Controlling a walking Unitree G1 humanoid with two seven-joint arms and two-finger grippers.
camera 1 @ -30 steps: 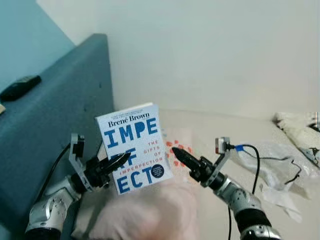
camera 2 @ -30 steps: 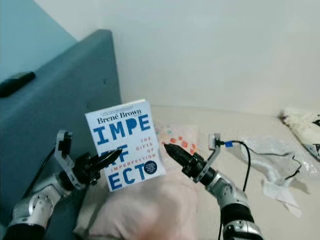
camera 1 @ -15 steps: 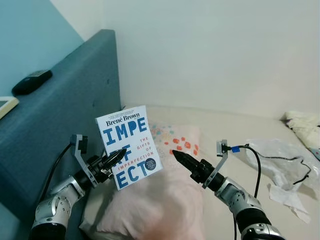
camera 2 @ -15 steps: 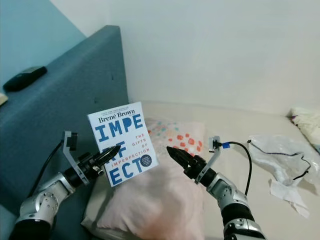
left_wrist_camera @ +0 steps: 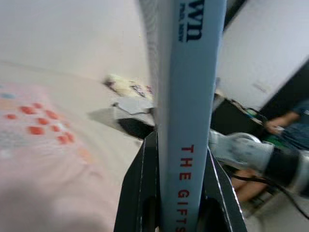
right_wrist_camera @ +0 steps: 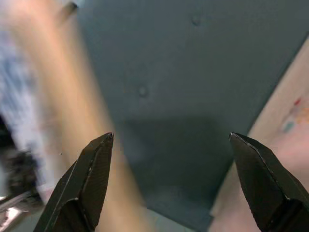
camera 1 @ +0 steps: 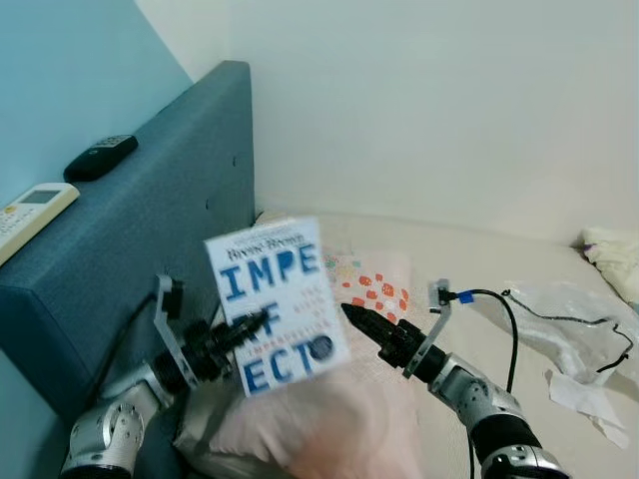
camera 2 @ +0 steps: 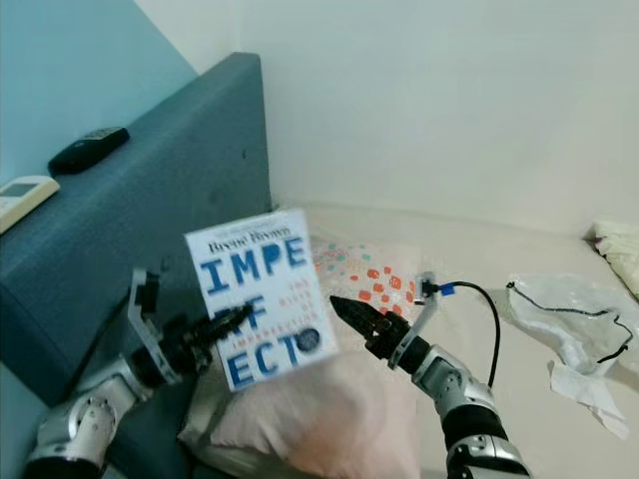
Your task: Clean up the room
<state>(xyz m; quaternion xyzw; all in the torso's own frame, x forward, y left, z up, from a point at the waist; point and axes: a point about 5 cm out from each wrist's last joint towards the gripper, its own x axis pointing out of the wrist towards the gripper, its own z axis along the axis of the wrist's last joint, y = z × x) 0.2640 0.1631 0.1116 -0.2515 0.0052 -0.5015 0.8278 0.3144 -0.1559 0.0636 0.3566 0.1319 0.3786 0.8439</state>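
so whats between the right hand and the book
Nothing: in the left eye view a short bare gap separates the open right hand from the book clamped in the left hand, with the pillow below.

Left arm [camera 1: 110, 434], lower left of the left eye view: silver, rounded metal segments with a dark joint band. A grey bracket [camera 1: 168, 314] rises from the wrist, carrying a small black module at its top. A black cable [camera 1: 120, 344] loops from the bracket down toward the forearm. The left gripper [camera 1: 245, 327] has two long black tapered fingers.

Right arm [camera 1: 489, 419], lower right: the same silver segmented casing, with a black ribbed collar at the wrist. Its grey bracket [camera 1: 439, 304] bears a blue connector. A black cable [camera 1: 504, 324] arcs from the connector back to the forearm. The right gripper [camera 1: 364, 321] has glossy black pointed fingers [right_wrist_camera: 91, 179].
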